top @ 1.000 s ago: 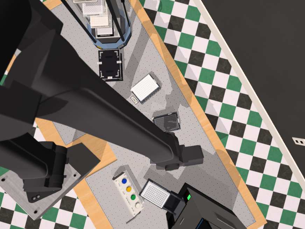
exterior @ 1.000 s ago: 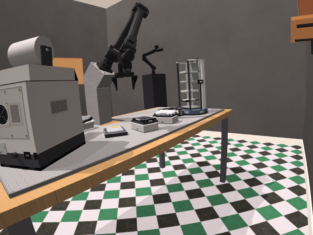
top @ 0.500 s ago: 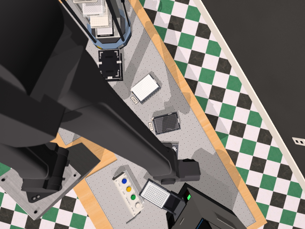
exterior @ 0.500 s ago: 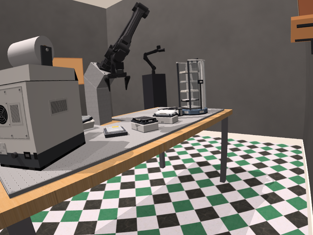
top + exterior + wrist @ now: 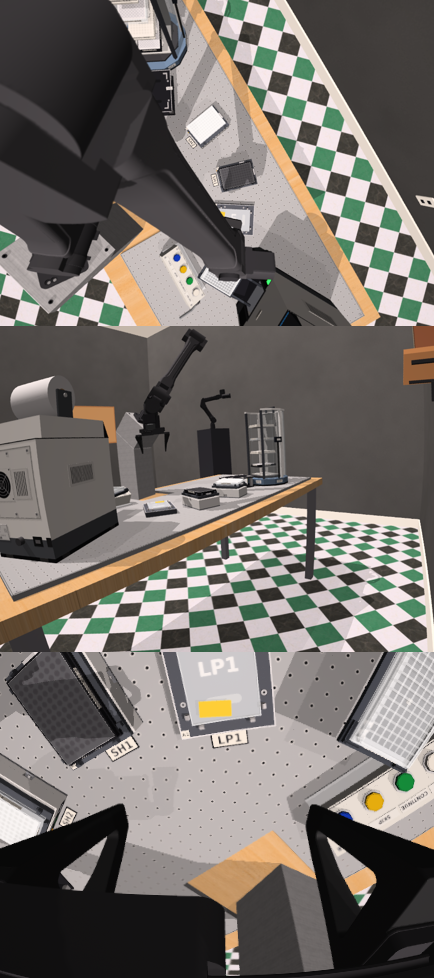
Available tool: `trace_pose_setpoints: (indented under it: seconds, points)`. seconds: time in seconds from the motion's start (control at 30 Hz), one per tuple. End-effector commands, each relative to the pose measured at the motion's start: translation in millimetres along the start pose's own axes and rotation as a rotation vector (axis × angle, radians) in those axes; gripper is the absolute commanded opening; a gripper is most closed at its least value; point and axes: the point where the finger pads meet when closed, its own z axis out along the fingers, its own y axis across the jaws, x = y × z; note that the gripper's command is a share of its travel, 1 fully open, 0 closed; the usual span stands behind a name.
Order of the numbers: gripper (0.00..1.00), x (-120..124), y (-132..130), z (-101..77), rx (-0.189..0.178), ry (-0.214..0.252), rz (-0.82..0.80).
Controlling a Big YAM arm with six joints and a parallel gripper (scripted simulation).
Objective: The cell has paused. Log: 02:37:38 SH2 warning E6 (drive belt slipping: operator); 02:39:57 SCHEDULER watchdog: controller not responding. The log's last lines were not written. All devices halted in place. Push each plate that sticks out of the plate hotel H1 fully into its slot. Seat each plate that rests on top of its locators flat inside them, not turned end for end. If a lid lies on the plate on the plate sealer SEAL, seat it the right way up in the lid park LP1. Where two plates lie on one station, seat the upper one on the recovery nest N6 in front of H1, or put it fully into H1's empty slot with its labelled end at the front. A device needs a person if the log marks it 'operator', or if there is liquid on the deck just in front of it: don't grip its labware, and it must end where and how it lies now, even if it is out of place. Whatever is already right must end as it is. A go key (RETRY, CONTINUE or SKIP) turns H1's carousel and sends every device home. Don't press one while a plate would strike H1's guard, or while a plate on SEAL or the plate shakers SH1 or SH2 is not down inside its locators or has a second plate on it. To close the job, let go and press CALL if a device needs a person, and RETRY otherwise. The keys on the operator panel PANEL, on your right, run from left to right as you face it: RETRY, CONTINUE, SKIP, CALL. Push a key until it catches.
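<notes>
My gripper is open and empty, high above the deck between the lid park LP1 and the panel; its fingers frame the wrist view. LP1 shows a grey face with a yellow mark and is partly hidden by my arm from overhead. A dark plate lies on SH1. A white plate lies on SH2, turned at an angle to the deck. A white well plate lies on SEAL's tray with no lid on it. The recovery nest N6 is bare. The plate hotel H1 holds several plates.
The operator panel has blue, yellow, green and white keys in a row, also in the wrist view. The large sealer body stands at the deck's near end. My arm's pedestal rises behind the deck.
</notes>
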Motion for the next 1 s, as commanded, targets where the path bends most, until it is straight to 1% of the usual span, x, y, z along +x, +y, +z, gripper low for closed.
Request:
trace_pose_setpoints:
  seconds: [0.0, 0.27, 0.33, 0.37, 0.4, 0.43, 0.7, 0.77, 0.83, 0.93, 0.97]
  points:
    - [1.0, 1.7, -18.2, -1.5, 0.008, -0.02, 0.143]
    - [1.0, 13.6, -41.9, -1.7, 0.008, -0.02, 0.122]
    - [1.0, 13.6, -41.9, -1.7, 0.008, -0.02, 0.122]
    - [1.0, 2.8, -40.5, -7.0, 0.005, -0.046, 0.103]
    - [1.0, 13.8, -47.4, -2.2, 0.007, -0.024, 0.119]
    - [1.0, 18.1, -50.8, -1.7, 0.008, -0.02, 0.122]
    - [1.0, 29.9, -74.6, -1.9, 0.008, -0.021, 0.122]
    - [1.0, 29.0, -80.5, -2.5, 0.008, -0.026, 0.118]
    - [1.0, 34.4, -86.5, -2.2, 0.008, -0.023, 0.121]
    - [1.0, 32.8, -88.7, -3.7, 0.008, -0.03, 0.115]
    - [1.0, 36.6, -92.5, -2.4, 0.008, -0.024, 0.12]
